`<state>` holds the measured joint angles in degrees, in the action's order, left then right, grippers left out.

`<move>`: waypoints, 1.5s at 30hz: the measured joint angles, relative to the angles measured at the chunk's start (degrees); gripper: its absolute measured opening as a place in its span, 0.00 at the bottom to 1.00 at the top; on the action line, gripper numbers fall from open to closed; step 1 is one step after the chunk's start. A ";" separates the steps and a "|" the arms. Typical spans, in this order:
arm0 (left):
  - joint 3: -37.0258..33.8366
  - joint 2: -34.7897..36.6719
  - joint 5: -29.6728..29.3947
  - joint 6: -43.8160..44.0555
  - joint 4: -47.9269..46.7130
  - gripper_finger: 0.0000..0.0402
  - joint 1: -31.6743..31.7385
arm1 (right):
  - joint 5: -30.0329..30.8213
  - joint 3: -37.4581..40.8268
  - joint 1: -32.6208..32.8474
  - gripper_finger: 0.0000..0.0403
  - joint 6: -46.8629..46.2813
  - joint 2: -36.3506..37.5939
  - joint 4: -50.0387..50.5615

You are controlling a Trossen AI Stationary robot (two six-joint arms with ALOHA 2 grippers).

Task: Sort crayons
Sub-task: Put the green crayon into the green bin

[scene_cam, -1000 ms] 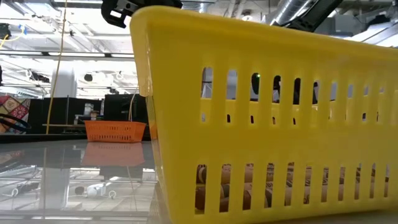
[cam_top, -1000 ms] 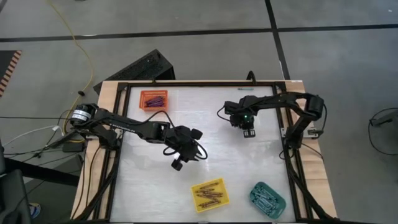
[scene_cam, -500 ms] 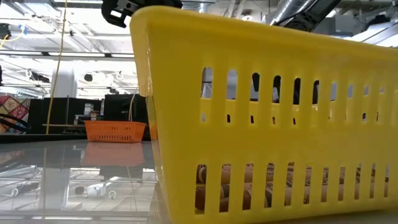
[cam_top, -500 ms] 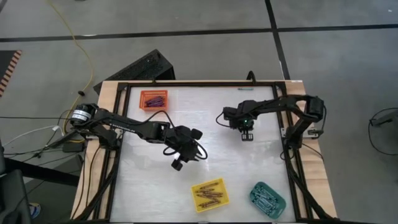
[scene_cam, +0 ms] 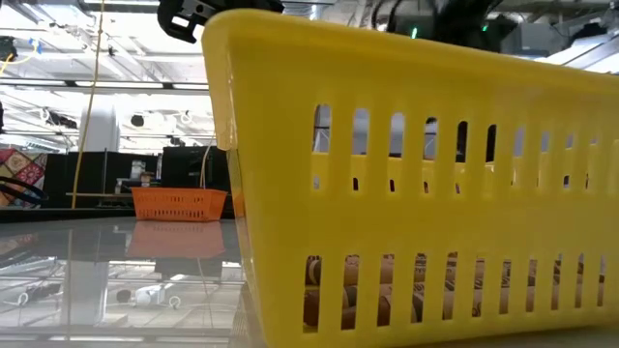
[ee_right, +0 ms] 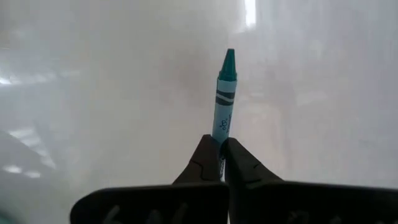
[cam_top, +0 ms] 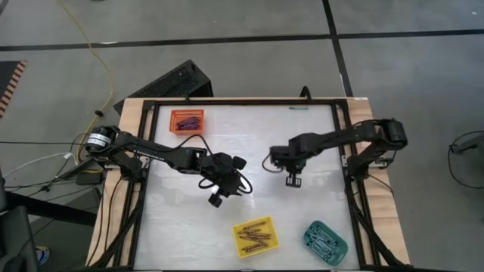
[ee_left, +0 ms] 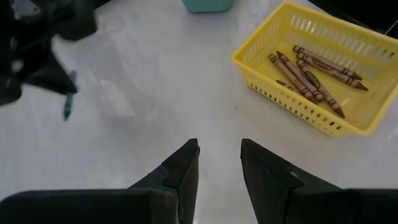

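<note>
Right claw (ee_right: 220, 148) grips teal crayon (ee_right: 224, 93); yellow tray (scene_cam: 416, 184) blocks low view.

Three trays stand on the bench (cam_top: 189, 242): one orange tray (cam_top: 187, 120), one yellow tray (cam_top: 255, 236) and one teal tray (cam_top: 324, 242). The yellow tray holds about six brown crayons (ee_left: 308, 73). Two teal crayons show outside the trays. The crayons in the orange and teal trays are too small to count. Two arms are present.
</note>
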<state>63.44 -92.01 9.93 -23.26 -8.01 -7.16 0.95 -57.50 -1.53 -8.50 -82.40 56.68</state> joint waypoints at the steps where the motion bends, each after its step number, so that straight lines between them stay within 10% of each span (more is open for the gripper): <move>1: 0.00 0.00 0.00 0.00 -0.02 0.27 0.00 | -0.07 -0.40 1.54 0.00 -1.80 0.68 0.12; 18: 0.00 0.00 0.04 -0.03 -0.01 0.27 0.00 | 0.56 -6.49 26.69 0.00 -30.94 4.49 0.66; 45: 0.00 0.00 -0.94 1.98 3.36 0.27 0.02 | 8.01 -7.01 46.47 0.00 -53.89 4.40 -4.48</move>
<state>63.44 -92.01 8.99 -21.28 -4.65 -7.14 8.95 -64.51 44.94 -62.39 -78.00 52.20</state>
